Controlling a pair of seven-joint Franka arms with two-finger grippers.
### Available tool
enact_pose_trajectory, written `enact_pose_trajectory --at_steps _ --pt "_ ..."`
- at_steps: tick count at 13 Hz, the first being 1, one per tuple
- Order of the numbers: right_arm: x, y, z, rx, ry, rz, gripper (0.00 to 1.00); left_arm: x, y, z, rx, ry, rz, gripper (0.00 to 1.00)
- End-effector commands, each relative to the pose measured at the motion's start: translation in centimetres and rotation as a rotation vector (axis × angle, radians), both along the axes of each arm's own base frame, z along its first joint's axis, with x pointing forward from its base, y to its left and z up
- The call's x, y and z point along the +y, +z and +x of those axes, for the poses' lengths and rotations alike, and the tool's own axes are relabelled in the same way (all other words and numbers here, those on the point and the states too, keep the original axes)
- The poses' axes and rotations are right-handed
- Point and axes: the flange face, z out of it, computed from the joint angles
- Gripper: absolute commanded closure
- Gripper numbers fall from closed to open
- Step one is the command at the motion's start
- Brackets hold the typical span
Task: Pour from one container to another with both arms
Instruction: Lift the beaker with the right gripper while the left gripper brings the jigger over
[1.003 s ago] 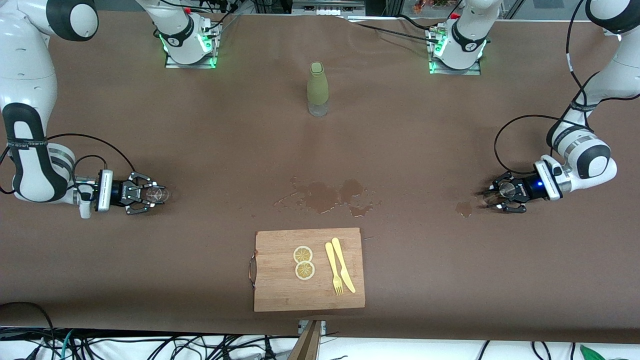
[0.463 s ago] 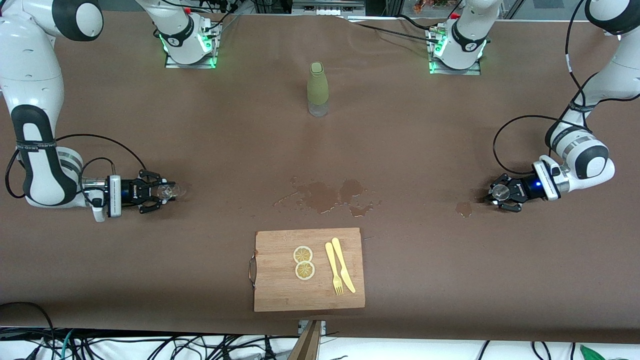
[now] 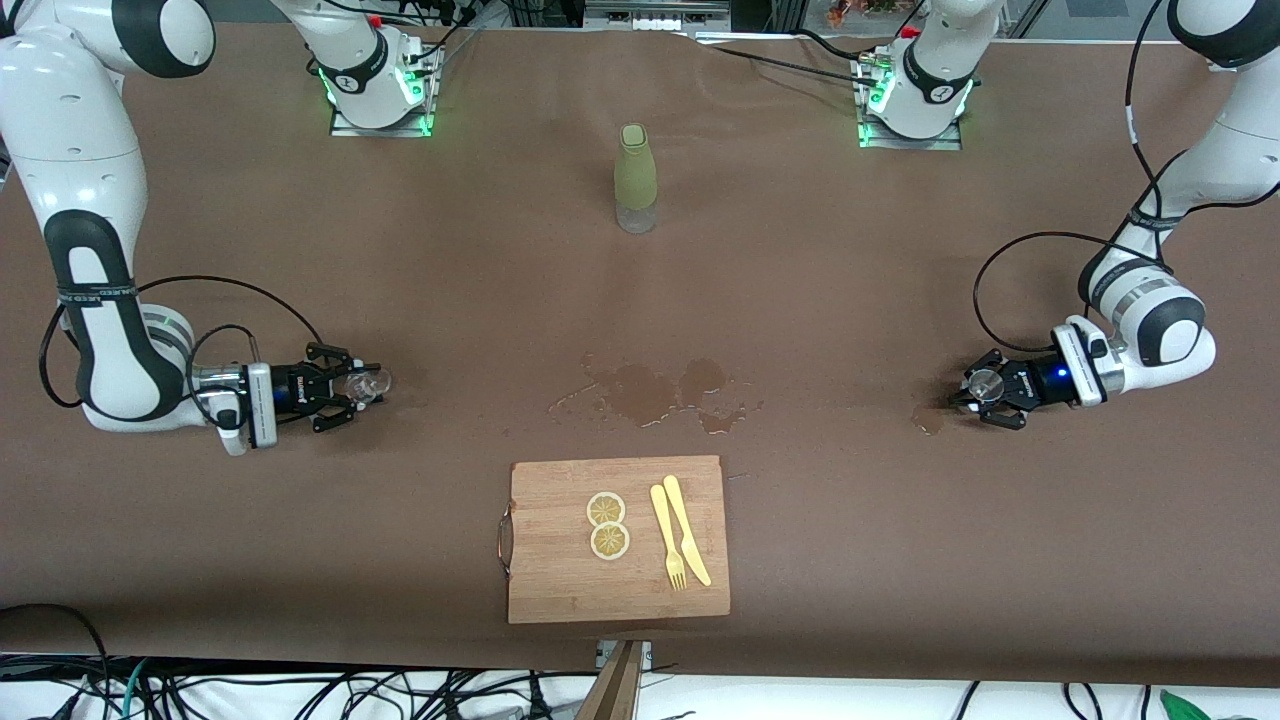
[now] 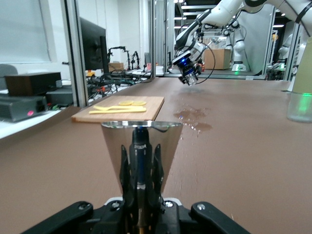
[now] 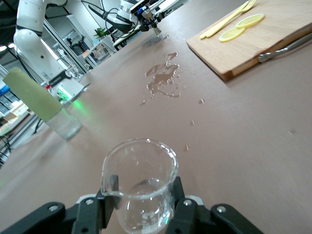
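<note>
Right wrist view alone shows liquid in the beaker (image 5: 140, 187).

bare table mid-span (image 3: 850, 300) — only bottle (image 3: 635, 178), spilled puddle, cutting board (image 3: 618, 540)

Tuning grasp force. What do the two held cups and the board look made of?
Beaker in the right gripper: clear glass or hard plastic, see-through with a pour lip. Cup in the left gripper: looks like polished metal, a mirror-like cone reflecting the fingers. Cutting board: wood, matte, visible grain, with a metal-looking handle.
</note>
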Motion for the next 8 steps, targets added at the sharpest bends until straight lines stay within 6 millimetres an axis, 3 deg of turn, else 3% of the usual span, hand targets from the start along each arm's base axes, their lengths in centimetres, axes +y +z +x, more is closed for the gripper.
enact_pose_trajectory --at_steps 1,4,6,8 --pt "2.9 1.4 0.6 0.055 0.007 0.015 0.80 -2.5 1.1 0.5 -0.006 -0.008 -0.050 1.00" --pt "5.9 2.2 0.9 0.104 0.021 -0.001 0.80 -6.7 1.3 1.3 0.044 -0.059 -0.073 1.00" --pt "7.9 2.2 0.9 0.145 0.028 -0.014 0.80 -10.6 1.4 1.8 0.047 -0.093 -0.094 1.00" --pt "11.1 3.8 1.2 0.163 0.027 -0.019 0.80 -14.7 1.4 2.0 0.053 -0.140 -0.107 1.00"
